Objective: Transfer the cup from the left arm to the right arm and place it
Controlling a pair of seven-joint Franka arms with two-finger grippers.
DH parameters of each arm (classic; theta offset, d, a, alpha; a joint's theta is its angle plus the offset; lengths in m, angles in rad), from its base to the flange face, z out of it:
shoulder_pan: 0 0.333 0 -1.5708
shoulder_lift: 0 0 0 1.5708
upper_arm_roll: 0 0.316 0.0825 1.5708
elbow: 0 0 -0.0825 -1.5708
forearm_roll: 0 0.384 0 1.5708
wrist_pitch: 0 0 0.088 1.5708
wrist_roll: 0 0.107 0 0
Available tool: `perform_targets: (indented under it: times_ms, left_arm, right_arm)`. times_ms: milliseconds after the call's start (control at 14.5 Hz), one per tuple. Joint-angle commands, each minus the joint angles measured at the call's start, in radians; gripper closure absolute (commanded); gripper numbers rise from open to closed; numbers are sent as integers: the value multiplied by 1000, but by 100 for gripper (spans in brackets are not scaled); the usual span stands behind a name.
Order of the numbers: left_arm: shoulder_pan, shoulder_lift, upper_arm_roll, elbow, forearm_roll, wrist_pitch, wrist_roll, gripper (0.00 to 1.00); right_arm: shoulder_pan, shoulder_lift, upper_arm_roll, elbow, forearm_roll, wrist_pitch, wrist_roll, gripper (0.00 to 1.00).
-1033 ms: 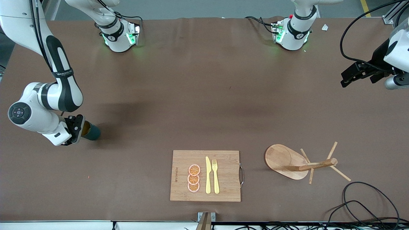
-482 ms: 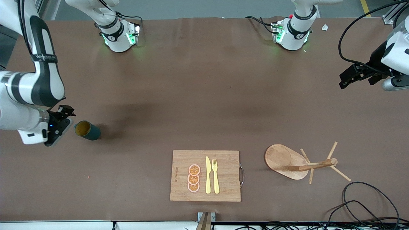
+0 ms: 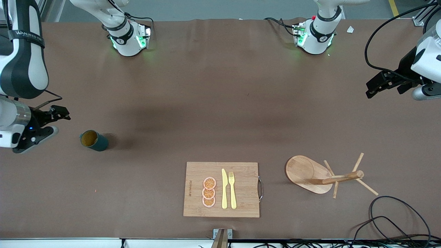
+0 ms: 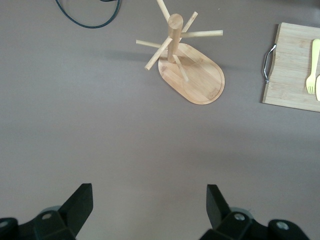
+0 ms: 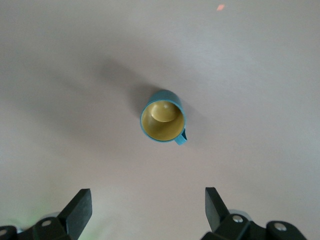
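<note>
The cup (image 3: 93,140) stands upright on the desk (image 3: 220,103) at the right arm's end, mouth up, touched by nothing. The right gripper (image 3: 51,122) hangs in the air close beside it, over the desk edge, its fingers (image 5: 77,210) spread wide and empty. The left gripper (image 3: 380,84) waits over the other end of the desk, well apart from the cup, its fingers (image 4: 80,202) wide too and holding nothing.

So the right arm is by far the nearer one, and the cup's long axis runs straight up. To my eye the placing looks done, and the next move is likely just to pull clear.

The right wrist view looks straight down into the cup's yellow inside and shows its small handle (image 5: 181,138), which the front view barely shows. The left wrist view shows the wooden mug rack (image 4: 187,67) and a corner of the cutting board (image 4: 295,70), no cup.
</note>
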State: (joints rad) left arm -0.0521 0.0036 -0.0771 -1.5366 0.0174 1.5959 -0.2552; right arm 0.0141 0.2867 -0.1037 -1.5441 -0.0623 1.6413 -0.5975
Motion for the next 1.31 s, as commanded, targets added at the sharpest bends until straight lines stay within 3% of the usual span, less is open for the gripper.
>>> perform_targets:
  times_ms: [0, 138, 413, 620, 826, 1239]
  left_arm:
    - [9, -10, -7, -10, 12, 12, 8, 0]
    - [9, -10, -7, -8, 12, 13, 8, 0]
    - [3, -11, -9, -5, 12, 13, 5, 0]
    - [6, -11, -9, -5, 10, 4, 19, 0]
    - [8, -10, -7, -3, 10, 4, 14, 0]
    - [6, -5, -7, 12, 13, 4, 13, 0]
  right_arm:
    - [-3, 3, 2, 44, -4, -52, 198, 0]
    - [-9, 0, -4, 74, 37, -107, 344, 0]
    - [1, -3, 2, 160, 38, -227, 649, 0]
    - [-2, -3, 6, 199, 48, -247, 616, 0]
    - [1, -1, 1, 203, 44, -245, 460, 0]
    - [-9, 6, 1, 240, 33, -244, 450, 0]
